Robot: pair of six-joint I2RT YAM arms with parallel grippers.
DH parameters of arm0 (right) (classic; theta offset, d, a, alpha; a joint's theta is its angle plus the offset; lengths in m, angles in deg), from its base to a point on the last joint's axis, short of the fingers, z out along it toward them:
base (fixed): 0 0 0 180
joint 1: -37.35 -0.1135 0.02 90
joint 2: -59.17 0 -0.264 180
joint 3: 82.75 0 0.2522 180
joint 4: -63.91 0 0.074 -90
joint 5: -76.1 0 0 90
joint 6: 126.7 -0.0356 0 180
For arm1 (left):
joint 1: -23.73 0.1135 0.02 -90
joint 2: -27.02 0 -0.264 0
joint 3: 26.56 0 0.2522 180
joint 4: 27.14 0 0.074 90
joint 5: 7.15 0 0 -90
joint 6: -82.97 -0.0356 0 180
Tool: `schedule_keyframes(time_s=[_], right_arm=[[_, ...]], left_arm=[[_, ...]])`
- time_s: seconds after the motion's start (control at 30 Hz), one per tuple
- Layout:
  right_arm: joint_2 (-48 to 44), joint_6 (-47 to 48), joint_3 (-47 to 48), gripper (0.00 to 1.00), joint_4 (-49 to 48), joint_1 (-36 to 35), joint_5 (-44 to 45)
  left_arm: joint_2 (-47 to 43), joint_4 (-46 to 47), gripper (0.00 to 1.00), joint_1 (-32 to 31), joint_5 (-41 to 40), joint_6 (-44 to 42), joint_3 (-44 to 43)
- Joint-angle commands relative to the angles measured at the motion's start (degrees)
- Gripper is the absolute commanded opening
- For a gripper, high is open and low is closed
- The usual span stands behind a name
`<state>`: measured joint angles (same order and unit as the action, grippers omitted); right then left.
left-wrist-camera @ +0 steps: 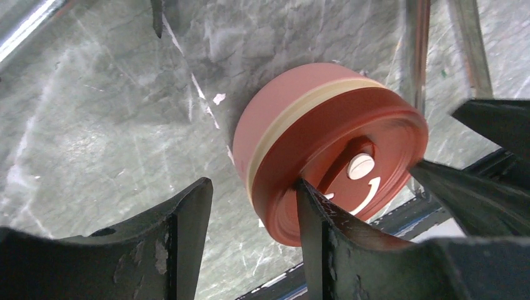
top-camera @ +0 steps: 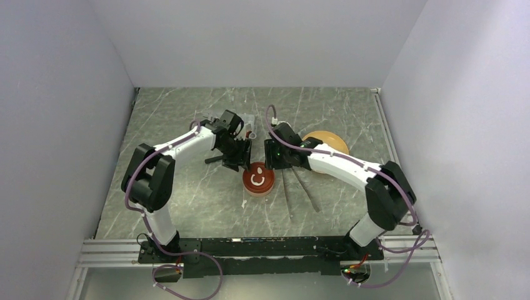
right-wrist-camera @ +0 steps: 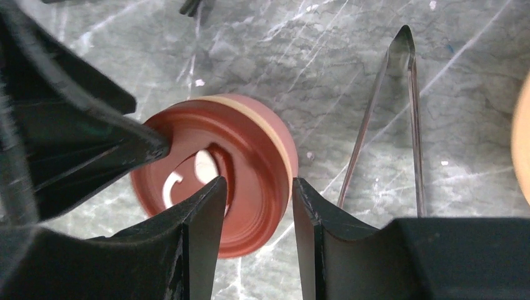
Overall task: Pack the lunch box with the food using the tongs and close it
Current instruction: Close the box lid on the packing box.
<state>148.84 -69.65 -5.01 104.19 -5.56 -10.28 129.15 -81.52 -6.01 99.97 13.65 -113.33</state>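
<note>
Nearest, scuffed black fingers of the right gripper [right-wrist-camera: 257, 184], open at the rim of the glossy dark red round lid [right-wrist-camera: 187, 125] seated on the salmon-pink round tub [left-wrist-camera: 275, 106]. Left gripper [left-wrist-camera: 253, 182] spread, one finger at the lid's edge. Slim grey metal tongs [right-wrist-camera: 402, 45] flat just right of the tub on the veined grey marble table [right-wrist-camera: 475, 125].

The lunch box [left-wrist-camera: 265, 115], its lid [top-camera: 259, 179] on, is set mid-table [top-camera: 187, 206]; the tongs [top-camera: 299, 189] are laid just right, the plate [top-camera: 331, 142] behind them.
</note>
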Motion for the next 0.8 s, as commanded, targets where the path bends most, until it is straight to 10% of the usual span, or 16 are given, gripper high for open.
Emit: schedule_keyframes(time_s=[0.0, 0.23, 0.77], right_arm=[[4.41, 2.39, 1.18, 0.45, -3.83, 1.32, -1.52], [8.09, 0.93, -2.56, 0.15, -4.13, 2.57, -3.07], [14.08, -2.36, -5.59, 0.11, -4.65, 2.57, -5.61]], left_arm=[[1.64, 5.86, 0.55, 0.03, -3.47, 2.29, 3.24], [4.29, 7.38, 0.44, -0.04, -4.37, 2.18, 4.14], [13.36, 11.14, 0.32, -0.54, -4.84, 4.67, 12.57]])
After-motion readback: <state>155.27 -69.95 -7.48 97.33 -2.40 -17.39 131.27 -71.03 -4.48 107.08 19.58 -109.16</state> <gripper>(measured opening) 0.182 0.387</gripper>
